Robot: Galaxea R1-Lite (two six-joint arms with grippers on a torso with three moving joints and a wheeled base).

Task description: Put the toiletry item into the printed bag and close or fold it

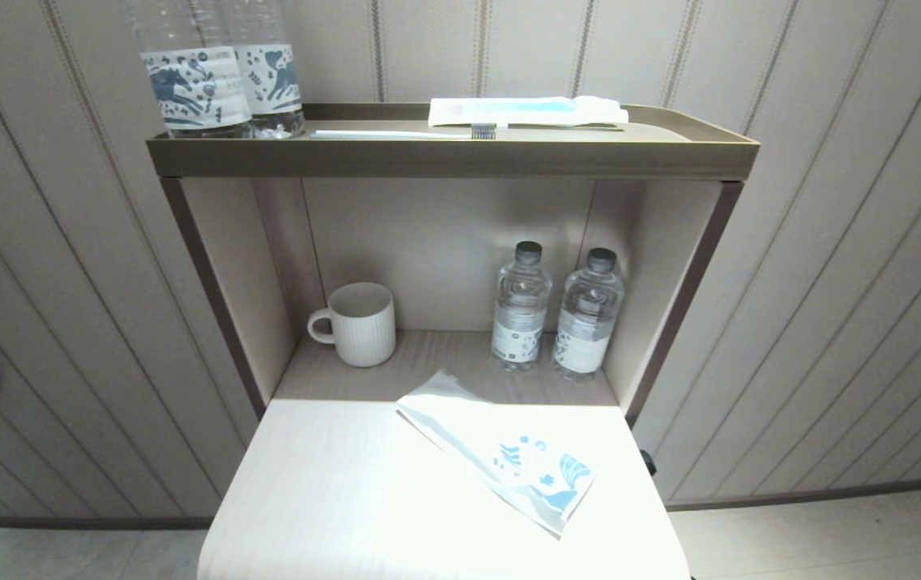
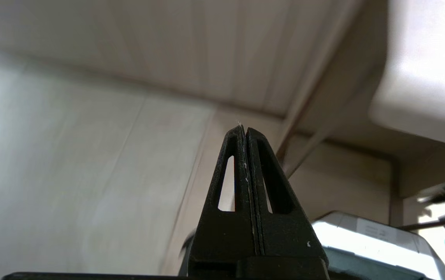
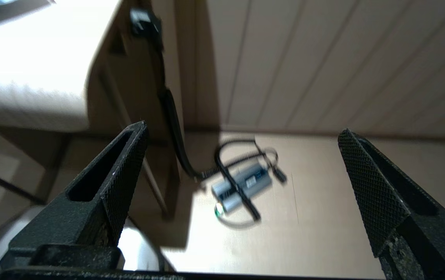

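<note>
The printed bag point(image 1: 496, 451) lies flat and slantwise on the white table point(image 1: 331, 499), its blue print toward the front right. On the top shelf point(image 1: 444, 157) lies a toothbrush point(image 1: 404, 134), the toiletry item, with its bristles toward the right. Behind it lies a white packet with a light-blue stripe point(image 1: 526, 110). Neither arm shows in the head view. My left gripper point(image 2: 244, 130) is shut with nothing in it, beside the table and a little above its height, over the floor. My right gripper point(image 3: 241, 134) is open and empty, beside the table's right side and a little above its height, above the floor.
Two patterned bottles point(image 1: 218, 76) stand at the shelf's left end. In the niche below stand a white mug point(image 1: 357, 324) and two water bottles point(image 1: 557, 314). On the floor by the table's right side lies a grey power pack with coiled black cable point(image 3: 241, 184).
</note>
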